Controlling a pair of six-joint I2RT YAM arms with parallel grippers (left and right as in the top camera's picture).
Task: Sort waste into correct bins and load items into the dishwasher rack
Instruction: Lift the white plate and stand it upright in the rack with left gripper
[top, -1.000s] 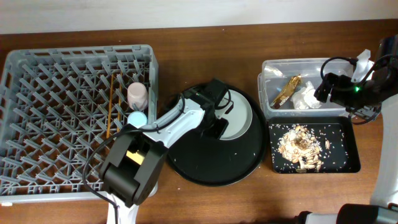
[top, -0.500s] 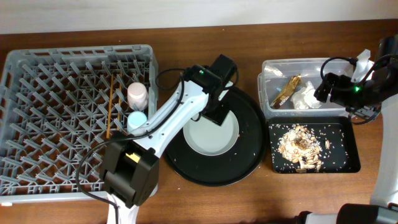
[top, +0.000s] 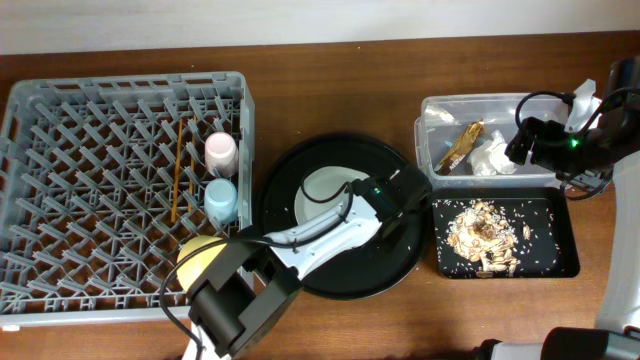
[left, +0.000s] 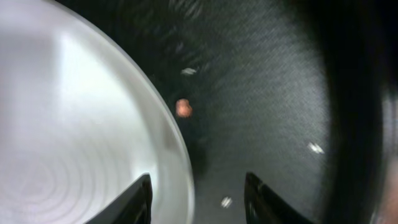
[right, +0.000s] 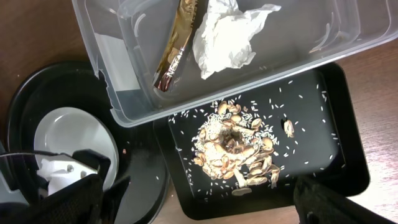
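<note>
Overhead: my left gripper (top: 392, 222) sits low over the round black tray (top: 300, 265), at the right edge of the plate (top: 322, 192). The pink cup (top: 220, 150), blue cup (top: 220, 200), chopsticks (top: 178, 170) and yellow bowl (top: 203, 256) are in the rack (top: 130, 82).

Left wrist: the fingers (left: 138, 200) are spread, with the plate's rim between them, not pinched.

Right wrist: the right gripper (right: 199, 208) is wide apart and empty. The clear tub (right: 348, 31) holds the tissue (right: 227, 37) and the wrapper (right: 177, 46), whose print reads NESCAFE. The scraps (right: 239, 149) lie in the black bin (right: 339, 155).
</note>
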